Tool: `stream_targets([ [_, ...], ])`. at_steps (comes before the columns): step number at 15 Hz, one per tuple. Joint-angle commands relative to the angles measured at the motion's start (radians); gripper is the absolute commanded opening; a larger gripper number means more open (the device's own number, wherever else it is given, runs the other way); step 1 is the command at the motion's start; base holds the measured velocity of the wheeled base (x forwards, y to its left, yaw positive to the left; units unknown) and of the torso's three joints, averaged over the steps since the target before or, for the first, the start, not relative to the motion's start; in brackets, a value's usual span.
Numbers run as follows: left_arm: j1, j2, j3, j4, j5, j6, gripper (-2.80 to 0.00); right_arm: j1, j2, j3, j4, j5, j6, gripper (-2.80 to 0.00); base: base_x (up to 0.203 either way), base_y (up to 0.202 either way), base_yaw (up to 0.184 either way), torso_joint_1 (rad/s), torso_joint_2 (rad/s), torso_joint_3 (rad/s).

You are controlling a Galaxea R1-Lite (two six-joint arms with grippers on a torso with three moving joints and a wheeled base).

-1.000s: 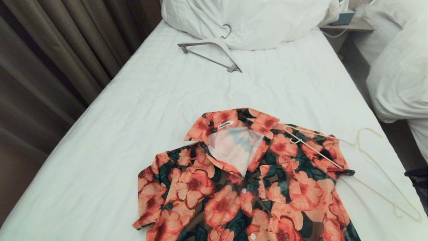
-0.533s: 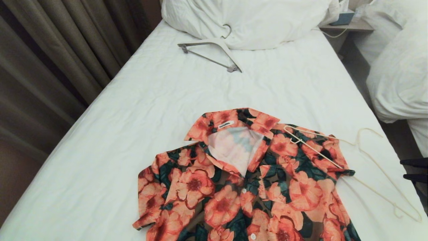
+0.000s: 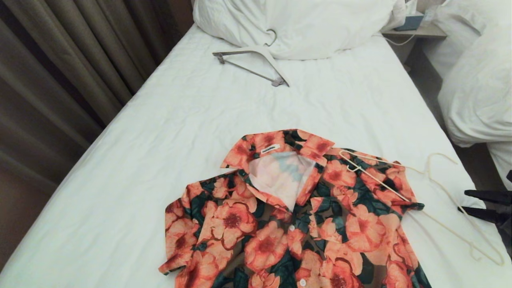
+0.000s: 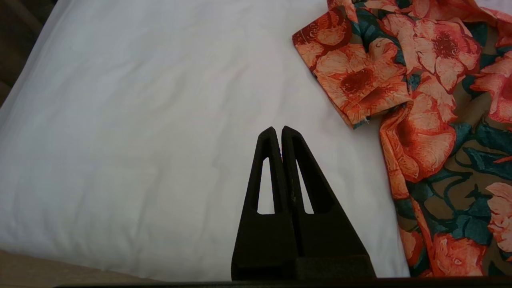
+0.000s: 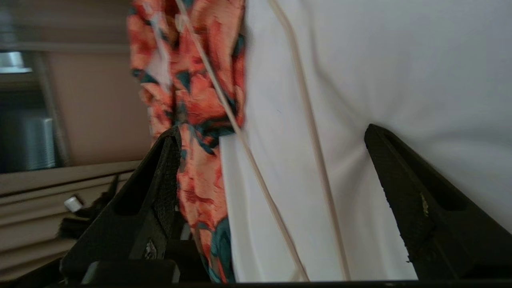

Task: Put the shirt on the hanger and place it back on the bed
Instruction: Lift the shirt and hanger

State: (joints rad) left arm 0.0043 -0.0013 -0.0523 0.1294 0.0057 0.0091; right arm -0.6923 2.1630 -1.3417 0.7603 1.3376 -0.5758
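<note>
The shirt, orange-pink flowers on dark green, lies flat and collar-up on the bed. The hanger, a thin cream wire, rests at the shirt's right; one end lies over the shirt's shoulder and the rest is on the sheet. My right gripper reaches in from the right edge, open, fingertips close to the hanger's wire. In the right wrist view two wires of the hanger run between the spread jaws of the right gripper, with the shirt behind. My left gripper is shut over bare sheet beside the shirt's sleeve.
A thicker white hanger with a grey bar lies near the big pillow at the head of the bed. Brown curtains hang along the left side. Another white bed stands right, across a narrow gap, with a nightstand behind.
My right gripper has come farther into the head view from the right edge toward the hanger, and its jaws have spread apart. Shirt, hanger and left gripper have not moved.
</note>
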Motion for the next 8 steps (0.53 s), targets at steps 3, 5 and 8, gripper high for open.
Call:
stream_targets([
  [3, 0.000, 0.001, 0.000, 0.001, 0.000, 0.000, -2.80, 0.062, 0.064, -0.007, -0.034, 0.082, -0.007, 0.00, 0.000, 0.000, 0.000, 0.000, 0.00, 0.000],
  [5, 0.000, 0.001, 0.000, 0.001, 0.000, 0.000, -2.80, 0.107, 0.073, -0.011, -0.036, 0.087, -0.011, 0.00, 0.000, 0.000, 0.000, 0.000, 0.00, 0.000],
  [8, 0.000, 0.001, 0.000, 0.001, 0.000, 0.000, -2.80, 0.137, 0.088, -0.036, -0.037, 0.087, -0.010, 0.00, 0.000, 0.000, 0.000, 0.000, 0.00, 0.000],
])
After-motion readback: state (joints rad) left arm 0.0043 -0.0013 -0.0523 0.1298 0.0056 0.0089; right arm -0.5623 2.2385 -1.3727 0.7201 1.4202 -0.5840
